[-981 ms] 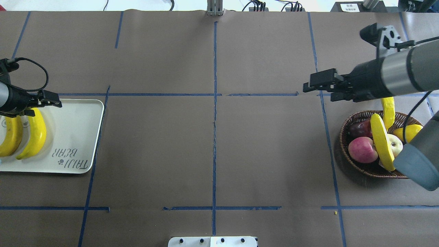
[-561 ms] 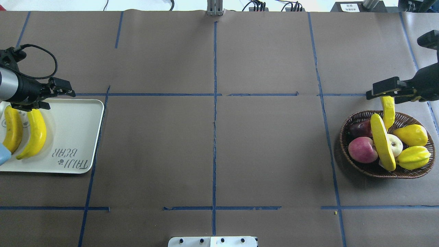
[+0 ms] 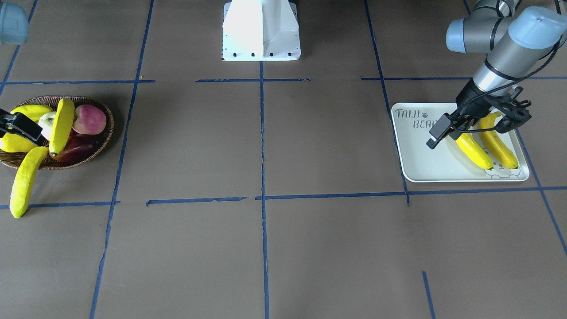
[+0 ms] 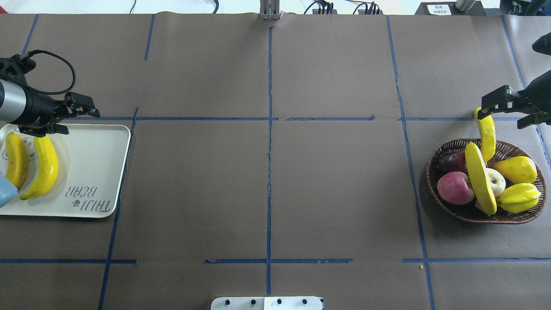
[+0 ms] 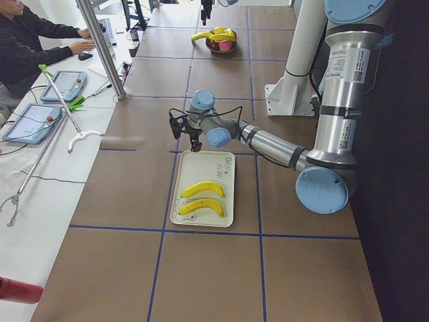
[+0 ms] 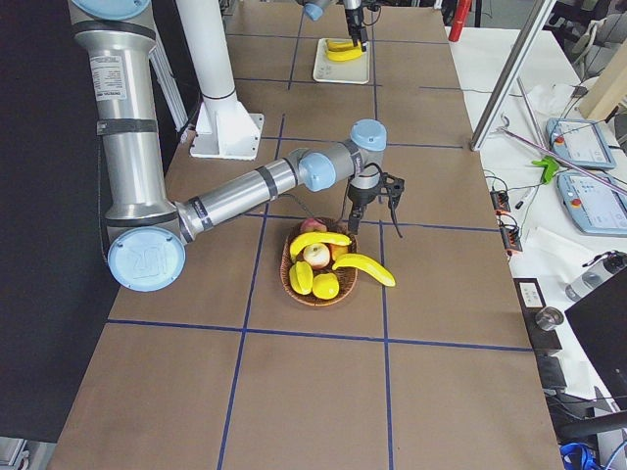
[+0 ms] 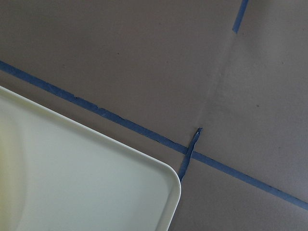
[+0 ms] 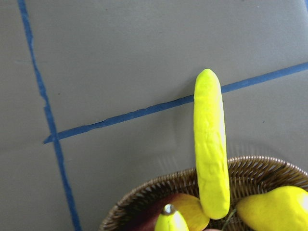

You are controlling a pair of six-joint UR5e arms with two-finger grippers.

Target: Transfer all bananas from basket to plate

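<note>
Just below the left claw (image 4: 82,122), the plate (image 4: 94,163) holds two bananas (image 4: 43,165). Beside the right claw (image 4: 501,115), the basket (image 4: 447,209) holds two more with apples (image 4: 455,188), one leaning over its rim. Both claws gape wide, empty.

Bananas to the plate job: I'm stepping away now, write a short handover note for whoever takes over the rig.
The left gripper is open and empty, above the plate's far corner nearest the table's middle.
The right gripper is open and empty, above the outer end of a banana at the basket.
Done: two bananas lie side by side on the plate.
Left: two bananas. One lies across the other fruit in the basket; the one under the right gripper sticks out over the far rim.
</note>
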